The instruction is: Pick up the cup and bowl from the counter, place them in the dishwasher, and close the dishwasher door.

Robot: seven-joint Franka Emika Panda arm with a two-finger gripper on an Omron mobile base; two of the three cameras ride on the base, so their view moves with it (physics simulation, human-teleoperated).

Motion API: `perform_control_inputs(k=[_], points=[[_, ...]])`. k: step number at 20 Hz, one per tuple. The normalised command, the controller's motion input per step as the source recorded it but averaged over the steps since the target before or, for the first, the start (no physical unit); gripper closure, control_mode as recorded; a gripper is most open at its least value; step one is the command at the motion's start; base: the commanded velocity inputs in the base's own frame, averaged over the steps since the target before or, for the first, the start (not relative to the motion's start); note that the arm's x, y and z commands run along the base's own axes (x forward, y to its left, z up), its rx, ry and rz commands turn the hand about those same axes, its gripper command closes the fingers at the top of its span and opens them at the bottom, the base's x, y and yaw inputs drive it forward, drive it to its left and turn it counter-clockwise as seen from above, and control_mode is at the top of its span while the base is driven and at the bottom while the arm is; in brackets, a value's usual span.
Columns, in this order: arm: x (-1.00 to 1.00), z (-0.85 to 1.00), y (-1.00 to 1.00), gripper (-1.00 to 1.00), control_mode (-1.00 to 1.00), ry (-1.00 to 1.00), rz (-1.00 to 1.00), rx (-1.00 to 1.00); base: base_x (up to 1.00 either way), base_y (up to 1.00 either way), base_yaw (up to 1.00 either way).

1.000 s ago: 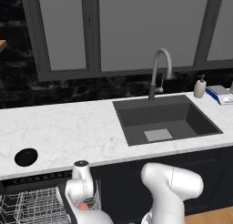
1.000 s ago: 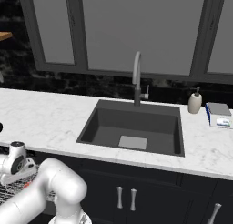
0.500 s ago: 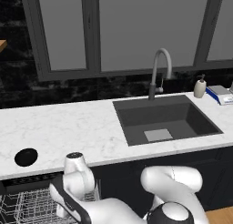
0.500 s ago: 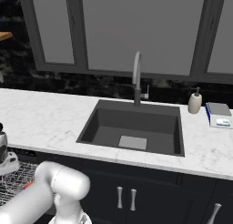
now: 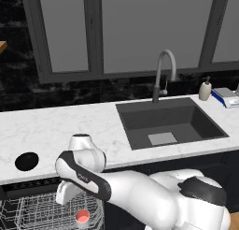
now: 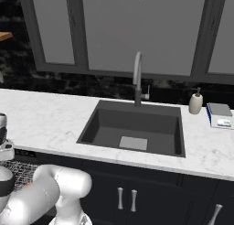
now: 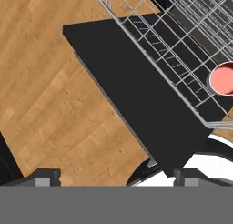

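**Cup racked, bowl waits up and to the left of the gripper**

In the left base view the bowl point(image 5: 26, 161) sits at the far left of the surface point(image 5: 56, 126), near its front edge and well apart from the sink point(image 5: 170, 124). It is round, so it has no long axis to line up with; a grasp on the rim would serve from any side. Directly below that stretch of surface the dishwasher point(image 5: 28, 210) stands open with its white wire rack point(image 5: 42, 215) pulled out. The cup point(image 5: 82, 216) stands upright in the rack, red inside facing up, just right of the bowl's line and lower.

The arm reaches down over the rack, its wrist just above and left of the cup. In the hand view the gripper point(image 7: 116, 175) has its two tips set wide apart with nothing between them, looking down past the dishwasher door point(image 7: 136, 100), which lies folded flat over the wooden floor point(image 7: 50, 100), with the cup point(image 7: 223, 79) off to the right edge inside the rack.

By my reading the cup is delivered and the bowl is next. The move turns on one relation: the bowl lies above the gripper and to the left, on the surface over the rack, so the hand must rise clear of the wires before crossing left.
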Motion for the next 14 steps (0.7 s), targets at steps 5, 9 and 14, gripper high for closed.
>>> perform_control_inputs(k=[5,9,14], points=[[0.36,1.00,0.00,-1.00,-1.00,0.00,-0.07,0.00,0.00,0.00,0.00],[0.74,1.00,0.00,-1.00,-1.00,0.00,-0.12,0.00,0.00,0.00,0.00],[0.98,0.76,0.00,-1.00,-1.00,0.02,-0.14,0.01,0.00,0.00,0.00]])
